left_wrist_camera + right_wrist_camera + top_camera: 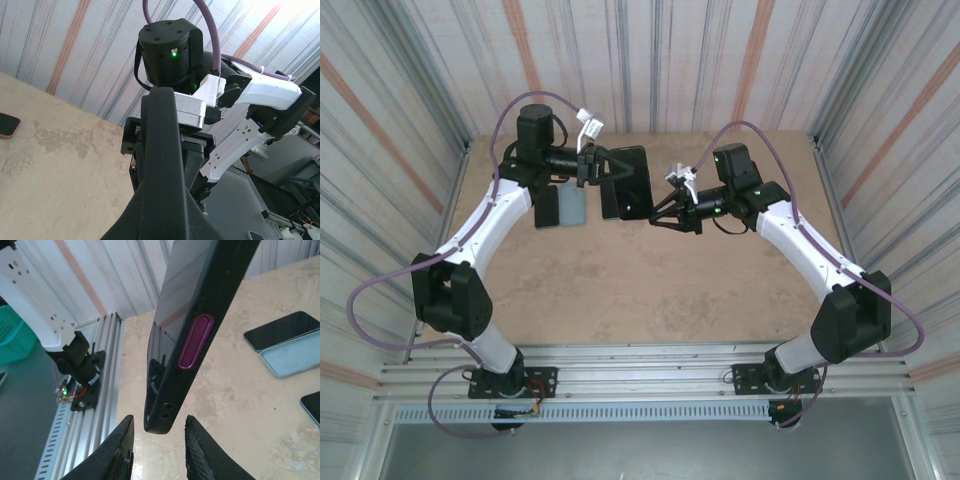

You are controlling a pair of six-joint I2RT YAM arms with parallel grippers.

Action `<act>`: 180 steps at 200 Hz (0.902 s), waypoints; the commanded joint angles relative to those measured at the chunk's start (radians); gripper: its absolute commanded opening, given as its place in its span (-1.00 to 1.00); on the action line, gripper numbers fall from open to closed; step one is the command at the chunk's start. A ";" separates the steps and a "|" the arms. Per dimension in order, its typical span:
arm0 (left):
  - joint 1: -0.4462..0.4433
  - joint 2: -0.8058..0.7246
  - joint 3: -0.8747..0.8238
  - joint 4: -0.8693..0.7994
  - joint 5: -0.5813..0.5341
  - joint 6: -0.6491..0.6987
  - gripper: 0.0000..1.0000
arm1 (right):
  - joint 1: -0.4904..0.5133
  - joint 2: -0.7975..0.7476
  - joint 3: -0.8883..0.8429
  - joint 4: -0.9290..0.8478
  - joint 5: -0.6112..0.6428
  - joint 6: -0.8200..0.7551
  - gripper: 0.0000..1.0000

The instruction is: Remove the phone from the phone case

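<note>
The phone in its black phone case [626, 183] is held up above the table's far middle, with my left gripper [592, 165] shut on its left edge. In the left wrist view the case's dark edge [162, 165] runs up from between my fingers. My right gripper [655, 217] is at the case's lower right corner. In the right wrist view the case [200, 315], with a purple side button [196, 341], points its corner down between my right gripper's [159, 440] open fingertips [122, 445]. A gap shows on both sides of the corner.
On the table to the left lie a dark phone [548, 206] and a light blue case [573, 207], the same dark phone [282, 330] and blue case [295, 357] showing in the right wrist view. A pink-edged phone [7, 125] lies further off. Corrugated walls enclose the table.
</note>
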 commanded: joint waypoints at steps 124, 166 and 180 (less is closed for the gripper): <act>-0.011 -0.034 0.047 -0.036 0.058 0.026 -1.00 | 0.011 0.051 0.094 -0.155 -0.041 -0.157 -0.78; -0.015 -0.035 0.058 -0.036 0.093 0.019 -1.00 | 0.040 0.064 0.124 -0.260 -0.054 -0.270 -0.78; -0.015 -0.042 0.054 -0.038 0.100 0.020 -1.00 | 0.052 0.062 0.123 -0.280 -0.004 -0.306 -0.78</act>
